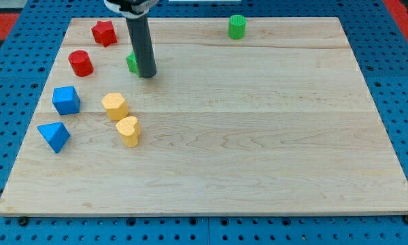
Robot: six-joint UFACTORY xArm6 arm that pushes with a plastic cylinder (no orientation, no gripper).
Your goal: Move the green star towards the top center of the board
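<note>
Dark and upright, our rod comes down from the view's top edge, left of centre, and my tip [147, 74] rests on the board in its upper left part. We carry no jaws, so there is nothing to part or close; the rod simply ends at that point. Just at the tip's left, touching or nearly touching the rod, a green block [131, 62] peeks out; the rod hides most of it, so we cannot make out its shape. A second green block [237, 26], ribbed and roughly round, stands near the board's top edge, right of centre, well apart from the tip.

The wooden board [258, 150] is pale, with long grain lines, and lies on a blue pegboard table [394, 54]. At the board's upper left sit a red star-like block [104, 32] and, below it, a red cylinder [80, 62]. Lower on the left edge are a blue cube-like block [66, 100] and a blue wedge-shaped block [54, 136]. Two yellow blocks stand close together below the tip: a yellow hexagonal block [114, 106] and a yellow heart-shaped block [128, 131].
</note>
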